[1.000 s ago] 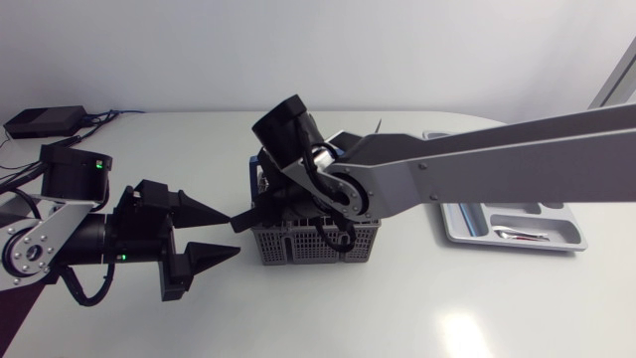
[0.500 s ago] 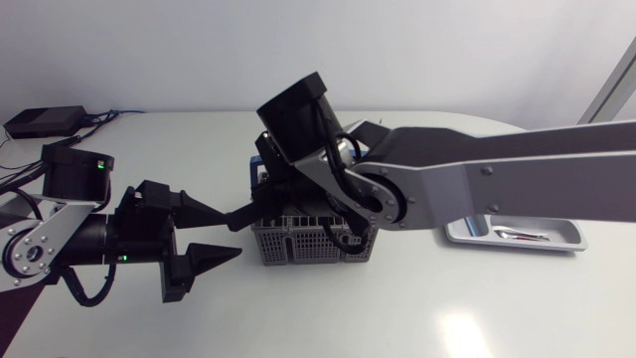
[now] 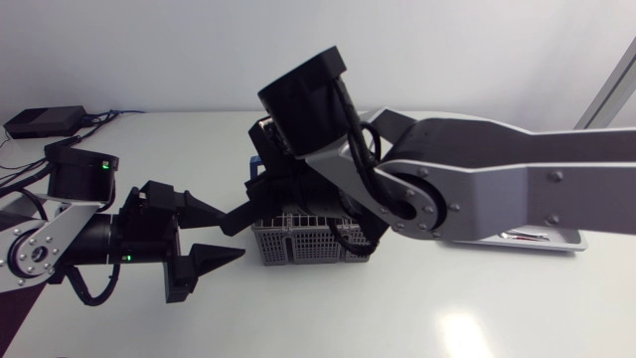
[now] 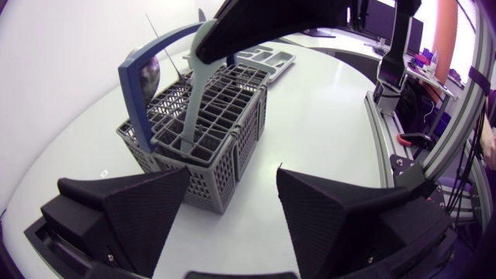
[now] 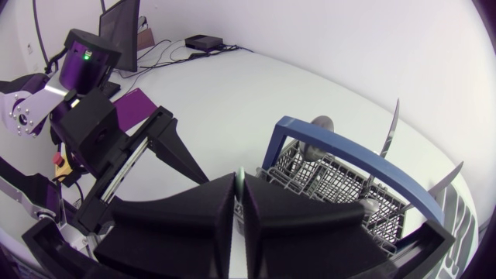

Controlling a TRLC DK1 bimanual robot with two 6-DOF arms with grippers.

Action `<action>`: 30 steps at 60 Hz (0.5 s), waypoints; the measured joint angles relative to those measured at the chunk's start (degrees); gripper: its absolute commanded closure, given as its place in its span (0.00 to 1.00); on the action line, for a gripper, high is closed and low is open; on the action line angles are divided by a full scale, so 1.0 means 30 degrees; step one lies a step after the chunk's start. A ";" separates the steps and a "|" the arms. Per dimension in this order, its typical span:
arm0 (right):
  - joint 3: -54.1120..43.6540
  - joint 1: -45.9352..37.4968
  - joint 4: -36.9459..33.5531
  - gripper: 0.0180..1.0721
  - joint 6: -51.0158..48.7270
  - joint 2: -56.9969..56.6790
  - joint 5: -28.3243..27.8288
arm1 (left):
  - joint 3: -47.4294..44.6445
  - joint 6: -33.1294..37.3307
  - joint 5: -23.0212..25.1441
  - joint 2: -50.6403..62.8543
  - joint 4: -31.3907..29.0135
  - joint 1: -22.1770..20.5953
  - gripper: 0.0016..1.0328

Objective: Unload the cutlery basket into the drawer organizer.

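Observation:
The grey cutlery basket [image 3: 298, 247] with a blue handle [image 4: 139, 74] stands mid-table. My right gripper [image 5: 240, 190] hangs over its near corner, shut on the pale handle of a utensil [image 4: 195, 93] that still stands in a basket compartment. A spoon [image 5: 322, 124] and knife tips [image 5: 391, 124] stick up from other compartments. My left gripper [image 3: 227, 237] is open just left of the basket, level with it and touching nothing. The drawer organizer [image 3: 542, 241] lies at the right, mostly hidden under my right arm.
My right arm's big wrist [image 3: 308, 94] covers the basket's top in the head view. A small black box [image 3: 45, 121] with cables sits at the far left corner. Bare tabletop [image 3: 397, 308] lies in front of the basket.
My right gripper's fingers have closed on the pale handle and its wrist has risen toward the camera, hiding more of the organizer. The left arm has stayed put.

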 measured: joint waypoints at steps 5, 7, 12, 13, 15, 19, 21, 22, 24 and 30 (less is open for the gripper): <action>-0.0029 0.0117 -0.0058 0.94 -0.0087 -0.0328 0.0102 | 0.0007 0.0000 -0.0015 0.0372 0.0007 -0.0015 0.11; -0.0029 0.0131 -0.0168 0.94 -0.0117 -0.0503 0.0117 | 0.0007 0.0000 -0.0015 0.0488 0.0007 -0.0036 0.11; -0.0029 0.0131 -0.0648 0.94 -0.0379 -0.1173 0.0117 | 0.0007 0.0000 -0.0022 0.0656 0.0066 -0.0036 0.11; -0.0007 0.0131 -0.0852 0.94 -0.0466 -0.1377 0.0117 | 0.0007 0.0000 -0.0022 0.0692 0.0087 -0.0036 0.11; 0.0080 0.0131 -0.1443 0.94 -0.0525 -0.1821 0.0124 | 0.0015 0.0000 -0.0029 0.0758 0.0146 -0.0051 0.11; 0.0510 0.0124 -0.2514 0.94 -0.0656 -0.2492 0.0124 | 0.0087 0.0000 -0.0109 0.0874 0.0146 -0.0087 0.11; 0.0831 0.0109 -0.3031 0.94 -0.0772 -0.2856 0.0124 | 0.0138 -0.0007 -0.0182 0.0933 0.0146 -0.0138 0.11; 0.0976 0.0095 -0.3359 0.94 -0.0838 -0.3053 0.0131 | 0.0168 -0.0022 -0.0197 0.0954 0.0146 -0.0160 0.11; 0.1413 0.0007 -0.4007 0.94 -0.0954 -0.3424 0.0117 | 0.0211 -0.0058 -0.0248 0.0962 0.0146 -0.0175 0.11; 0.2317 -0.0801 -0.5778 0.94 -0.1020 -0.4816 0.0124 | 0.0277 -0.0131 -0.0321 0.0962 0.0146 -0.0248 0.11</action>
